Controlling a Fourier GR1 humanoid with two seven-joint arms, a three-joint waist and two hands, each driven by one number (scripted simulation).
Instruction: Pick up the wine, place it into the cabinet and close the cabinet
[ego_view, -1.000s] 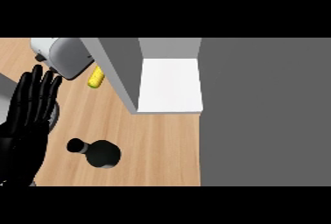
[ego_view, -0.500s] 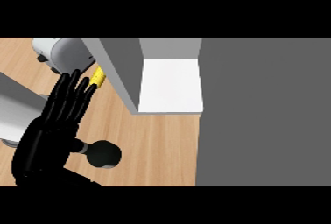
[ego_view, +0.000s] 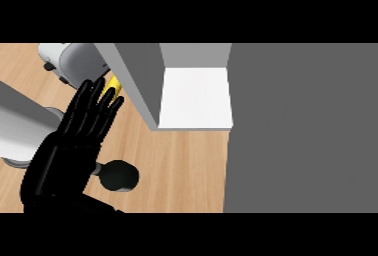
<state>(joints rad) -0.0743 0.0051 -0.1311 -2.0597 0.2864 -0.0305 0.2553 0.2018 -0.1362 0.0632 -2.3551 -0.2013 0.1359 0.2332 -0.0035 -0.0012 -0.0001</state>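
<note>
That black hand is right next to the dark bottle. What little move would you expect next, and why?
Probably the left hand should lower and curl its fingers round the wine bottle. The fingers are straight and hold nothing, the bottle stands on the counter beside the palm, and the cabinet is open.

Yellow object (ego_view: 114, 83) at upper left mostly hidden behind black hand (ego_view: 74, 140), dark wine bottle (ego_view: 118, 175) partly covered by that hand, grey forearm (ego_view: 18, 125) cut by left edge, which hand unclear

Dark wine bottle (ego_view: 118, 175) on counter, cabinet (ego_view: 193, 95) open
</note>
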